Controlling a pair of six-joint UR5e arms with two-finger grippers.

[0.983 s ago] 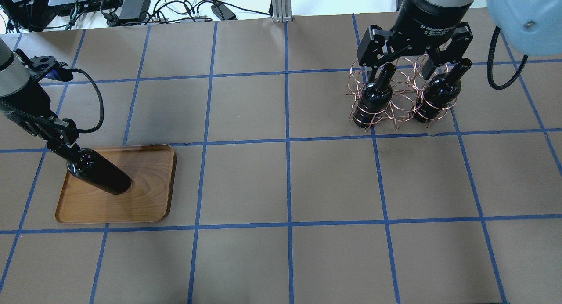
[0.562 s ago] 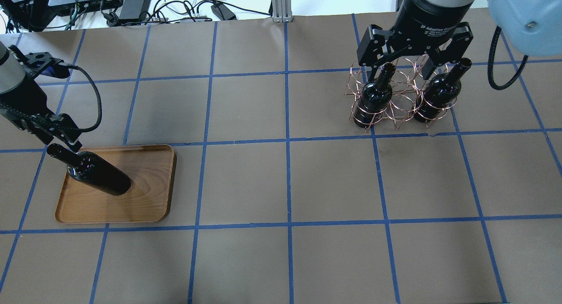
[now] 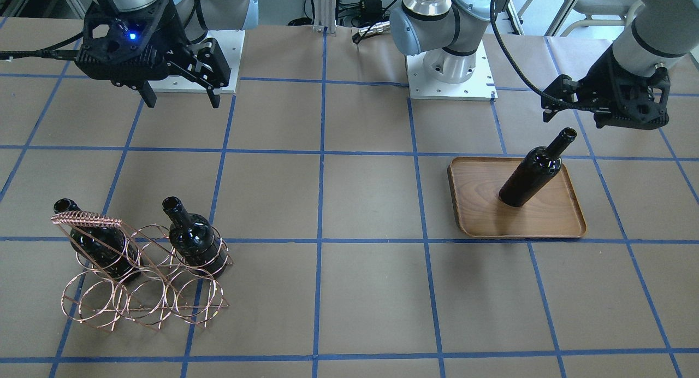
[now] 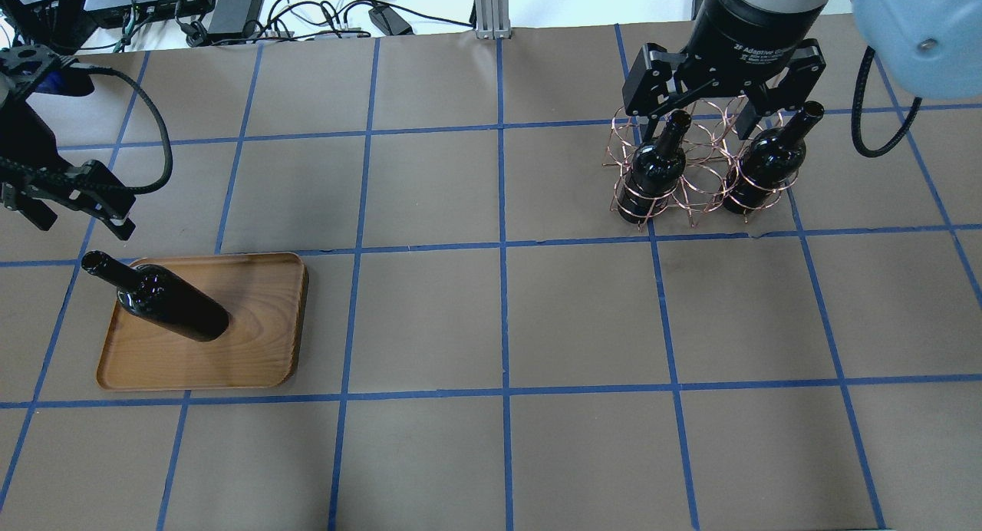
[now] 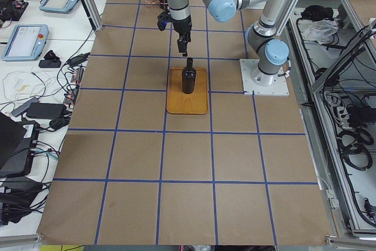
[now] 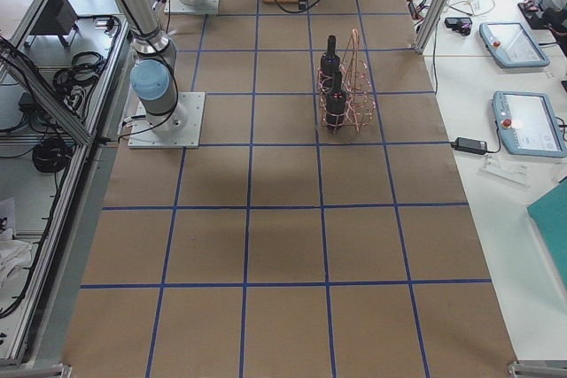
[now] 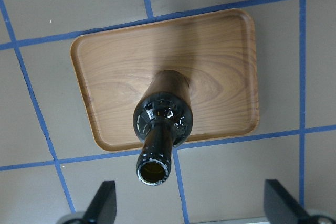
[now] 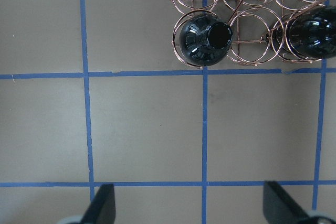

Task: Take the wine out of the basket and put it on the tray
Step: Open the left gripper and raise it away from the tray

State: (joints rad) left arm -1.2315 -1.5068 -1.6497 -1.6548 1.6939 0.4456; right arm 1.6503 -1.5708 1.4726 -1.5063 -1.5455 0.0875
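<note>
Left tool [image 4: 80, 224], fingers spread and empty, hangs just above the wine [image 4: 173, 312], which stands upright in the middle of the tray [image 4: 261, 347], at the counter's [image 4: 430, 316] 8 o'clock in the overhead view. Right tool [image 3: 181, 99], likewise spread, hovers over the basket [image 4: 694, 186] at 2 o'clock, which holds two more bottles [image 4: 658, 166].

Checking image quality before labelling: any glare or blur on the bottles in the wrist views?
Left wrist view: sharp; speckled highlights on the glossy black glass wine bottle. Right wrist view: sharp; small glints on the top-centre bottle in the copper wire basket.
</note>
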